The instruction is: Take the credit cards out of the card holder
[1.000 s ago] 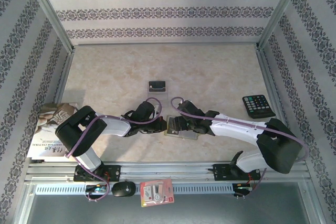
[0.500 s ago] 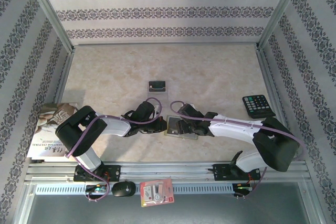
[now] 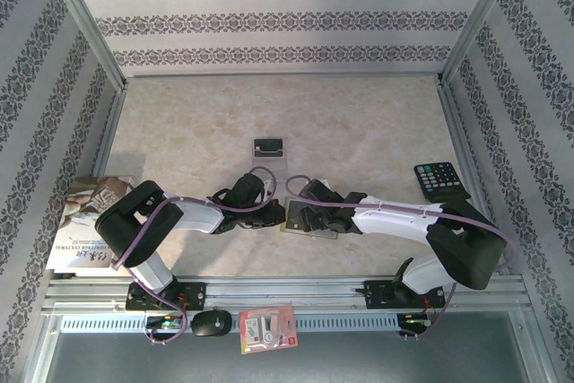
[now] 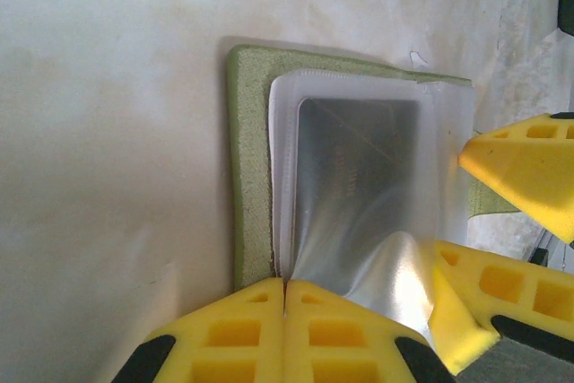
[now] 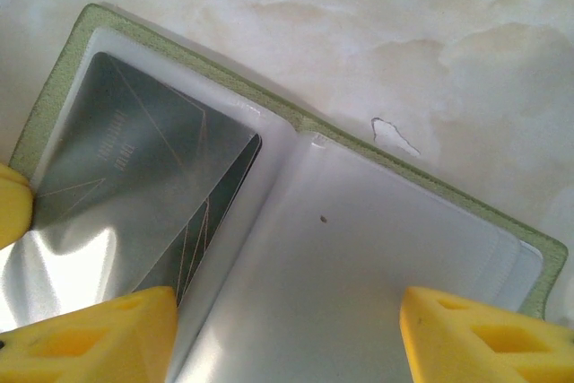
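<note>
At the near middle of the table [image 3: 359,123], between the two arms, the holder [image 5: 377,239] lies open and flat, green cover down and clear pockets up. That lie puts the pocket mouths within reach from above.

The left gripper [image 4: 285,293] is closed tight, its fingertips meeting on the near edge of the left pocket. I judge it an anchor, there so the holder cannot slide or fold shut while something is drawn from it.

One card [image 5: 134,177], dark grey with thin pale lines, sits in that left pocket with its inner edge close to the spine. The right pocket looks empty, though its glare makes that uncertain.

The right gripper [image 5: 287,334] hangs just over the holder with its jaws wide apart and nothing between them. One finger is near the card's corner and the other over the right pocket. This looks like lining up for a pinch on the card's exposed edge.

A loose card [image 3: 268,146] lies farther back on the table, well apart from the holder.
</note>
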### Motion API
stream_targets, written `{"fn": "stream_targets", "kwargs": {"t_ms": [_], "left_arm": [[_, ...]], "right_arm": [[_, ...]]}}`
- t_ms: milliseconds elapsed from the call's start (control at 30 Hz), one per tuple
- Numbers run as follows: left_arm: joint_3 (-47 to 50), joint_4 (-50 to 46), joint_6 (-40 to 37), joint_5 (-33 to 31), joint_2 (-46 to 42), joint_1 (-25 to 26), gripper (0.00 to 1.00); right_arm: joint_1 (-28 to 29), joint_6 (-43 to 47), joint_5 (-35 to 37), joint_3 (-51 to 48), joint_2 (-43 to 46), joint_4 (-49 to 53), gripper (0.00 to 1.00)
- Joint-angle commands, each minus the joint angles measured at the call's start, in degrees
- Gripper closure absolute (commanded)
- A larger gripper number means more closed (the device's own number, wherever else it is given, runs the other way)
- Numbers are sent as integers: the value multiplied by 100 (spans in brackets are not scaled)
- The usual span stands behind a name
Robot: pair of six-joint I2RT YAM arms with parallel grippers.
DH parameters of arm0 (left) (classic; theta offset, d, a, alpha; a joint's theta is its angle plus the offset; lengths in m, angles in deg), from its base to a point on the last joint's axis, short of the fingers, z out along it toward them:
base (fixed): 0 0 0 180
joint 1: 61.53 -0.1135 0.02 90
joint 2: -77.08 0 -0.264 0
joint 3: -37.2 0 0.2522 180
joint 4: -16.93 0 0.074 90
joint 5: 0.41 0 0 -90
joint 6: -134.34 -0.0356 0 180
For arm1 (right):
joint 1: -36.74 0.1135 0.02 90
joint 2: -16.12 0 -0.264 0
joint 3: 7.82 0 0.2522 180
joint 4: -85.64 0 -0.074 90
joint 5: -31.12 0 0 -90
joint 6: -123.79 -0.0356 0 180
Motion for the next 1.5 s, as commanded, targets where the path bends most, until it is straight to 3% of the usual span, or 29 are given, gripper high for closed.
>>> {"fn": "stream_targets", "kwargs": {"t_ms": [0, 500, 700, 833, 1467], "left_arm": [[192, -715, 51, 82, 343, 166, 99], [202, -671, 69, 117, 380, 170, 99], [232, -721, 69, 47, 287, 166, 79], [243, -747, 71, 10, 221, 166, 73], [226, -966, -26, -48, 19, 102, 73]], "right_arm": [[61, 76, 113, 149, 62, 50, 33], [89, -103, -188, 3, -420, -371, 30], [100, -195, 204, -51, -387, 160, 32], [105, -240, 361, -86, -225, 403, 32], [56, -453, 894, -115, 577, 1109, 29]]}}
